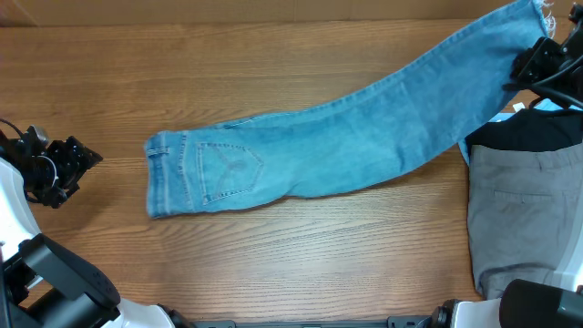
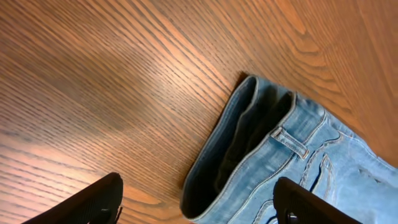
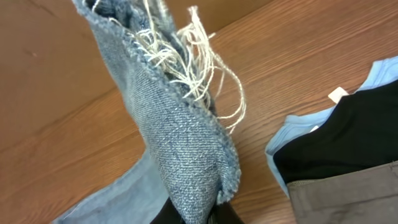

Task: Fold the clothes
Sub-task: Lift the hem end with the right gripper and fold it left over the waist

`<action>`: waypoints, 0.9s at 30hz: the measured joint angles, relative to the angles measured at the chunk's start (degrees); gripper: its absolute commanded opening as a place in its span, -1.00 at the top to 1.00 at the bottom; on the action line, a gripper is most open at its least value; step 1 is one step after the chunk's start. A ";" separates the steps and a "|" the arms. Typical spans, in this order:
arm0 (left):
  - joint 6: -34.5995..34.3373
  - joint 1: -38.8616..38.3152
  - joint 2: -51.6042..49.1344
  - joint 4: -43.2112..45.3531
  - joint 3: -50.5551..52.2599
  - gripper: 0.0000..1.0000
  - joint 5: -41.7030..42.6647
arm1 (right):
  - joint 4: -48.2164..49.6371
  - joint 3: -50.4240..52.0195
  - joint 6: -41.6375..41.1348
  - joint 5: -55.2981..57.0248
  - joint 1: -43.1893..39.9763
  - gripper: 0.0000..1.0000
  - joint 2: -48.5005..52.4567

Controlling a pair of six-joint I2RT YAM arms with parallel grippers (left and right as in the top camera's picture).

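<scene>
Light blue faded denim jeans [image 1: 346, 137]: frayed hem clamped by right gripper [image 1: 533, 66]; left gripper [image 1: 77, 164] jaws wide, near waistband.

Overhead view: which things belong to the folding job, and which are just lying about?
Job: jeans, right gripper holding them, open left gripper.
Lying about: grey trousers, black garment, turquoise cloth.

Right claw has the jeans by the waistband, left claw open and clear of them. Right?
No. The right claw grips the jeans by the frayed hem, not the waistband; the right wrist view shows the loose threads above it. The waistband lies on the table near the left claw, which is open and clear of them.
</scene>
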State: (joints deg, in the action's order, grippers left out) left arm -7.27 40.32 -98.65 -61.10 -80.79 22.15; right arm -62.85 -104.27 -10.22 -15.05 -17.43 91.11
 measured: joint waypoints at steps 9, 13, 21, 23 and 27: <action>1.57 0.00 0.00 -1.62 -0.02 -0.50 5.62 | -1.46 0.00 -0.07 -4.00 12.55 0.92 0.02; 2.93 0.00 -0.07 -6.19 -1.18 -0.56 8.61 | -0.94 0.00 -0.76 -5.03 25.42 0.92 0.04; 6.21 0.00 -0.33 -20.46 -18.03 -0.65 10.51 | 3.82 0.00 -4.72 -2.51 49.20 0.92 2.47; 6.47 0.00 -0.31 -22.40 -21.64 -0.66 10.73 | 6.34 0.00 -5.18 -1.81 52.85 0.92 5.05; 7.08 0.00 -0.31 -24.20 -25.94 -0.67 10.91 | 11.47 0.02 -6.58 -0.90 57.92 0.92 13.09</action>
State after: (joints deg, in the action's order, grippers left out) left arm -0.19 40.32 -98.96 -85.30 -106.74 33.06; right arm -51.37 -104.25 -16.80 -15.94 40.49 104.20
